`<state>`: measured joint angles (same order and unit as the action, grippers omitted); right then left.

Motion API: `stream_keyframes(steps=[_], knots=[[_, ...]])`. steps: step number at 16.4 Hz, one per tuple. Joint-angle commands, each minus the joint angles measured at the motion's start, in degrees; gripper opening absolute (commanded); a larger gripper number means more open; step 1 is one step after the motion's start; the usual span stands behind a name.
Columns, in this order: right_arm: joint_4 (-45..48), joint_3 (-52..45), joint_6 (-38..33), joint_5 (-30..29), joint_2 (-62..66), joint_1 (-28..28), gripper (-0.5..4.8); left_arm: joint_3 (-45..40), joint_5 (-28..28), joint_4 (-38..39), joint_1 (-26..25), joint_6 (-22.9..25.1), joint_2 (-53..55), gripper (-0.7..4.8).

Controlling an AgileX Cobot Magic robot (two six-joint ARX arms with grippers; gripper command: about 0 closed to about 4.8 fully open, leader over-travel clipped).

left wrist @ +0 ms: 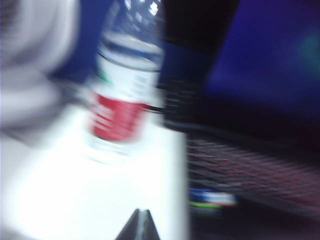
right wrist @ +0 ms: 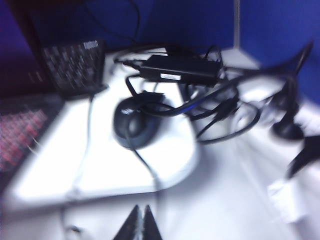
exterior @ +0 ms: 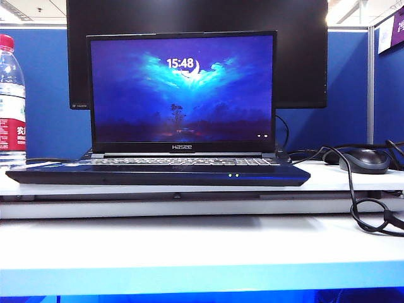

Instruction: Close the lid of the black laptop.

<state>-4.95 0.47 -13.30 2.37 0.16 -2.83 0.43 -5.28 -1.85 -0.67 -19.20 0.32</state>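
The black laptop [exterior: 158, 172] sits open on the white desk, facing the exterior camera. Its lid [exterior: 182, 91] stands upright, lit with blue wallpaper and a clock. Neither arm shows in the exterior view. In the blurred left wrist view my left gripper [left wrist: 141, 214] is shut and empty over white desk, short of the laptop's keyboard corner [left wrist: 250, 170]. My right gripper [right wrist: 140, 209] is shut and empty too, above the desk on the other side, with the laptop's keyboard edge [right wrist: 20, 135] off to one side.
A water bottle [exterior: 11, 101] with a red label [left wrist: 116, 116] stands beside the laptop. A large black monitor [exterior: 303, 57] rises behind the lid. A dark mouse [exterior: 364, 160], a power brick [right wrist: 180, 70] and tangled cables [exterior: 372, 214] lie on the other side.
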Motion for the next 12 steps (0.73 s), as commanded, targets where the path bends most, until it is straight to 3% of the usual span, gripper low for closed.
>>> stream_keyframes(steps=[1,3,5,6,7,8,9,12], knots=[[3.54,-0.24,-26.40,-10.71,-0.09,-0.07,-0.01,0.00,-16.50,-1.03,0.15,-28.76,-0.13,-0.02],[12.66,-0.24,-29.00,-18.05,-0.09,-0.09,-0.01,0.00,-23.98,-7.61,0.15,-39.85,-0.13,-0.03],[27.45,-0.15,-30.03,-21.59,-0.09,-0.09,0.08,0.13,-28.98,-24.63,0.15,-49.40,-0.13,-0.03],[32.89,0.33,-31.39,-20.70,-0.09,-0.07,0.38,0.66,-28.17,-32.79,0.15,-52.46,-0.13,0.06],[35.19,4.17,-33.18,-15.06,-0.07,-0.04,0.59,4.04,-21.07,-39.78,0.04,-57.11,-0.11,0.31],[34.97,8.13,-33.14,-12.90,0.09,-0.04,0.58,8.20,-17.84,-38.60,0.09,-57.68,-0.07,0.32],[34.80,11.98,-32.24,-11.50,1.03,0.00,0.58,13.25,-18.14,-36.81,0.07,-55.32,0.68,0.32],[34.67,27.65,-23.21,-14.43,9.99,0.00,0.58,33.73,-27.12,-24.30,0.07,-39.63,8.46,0.32]])
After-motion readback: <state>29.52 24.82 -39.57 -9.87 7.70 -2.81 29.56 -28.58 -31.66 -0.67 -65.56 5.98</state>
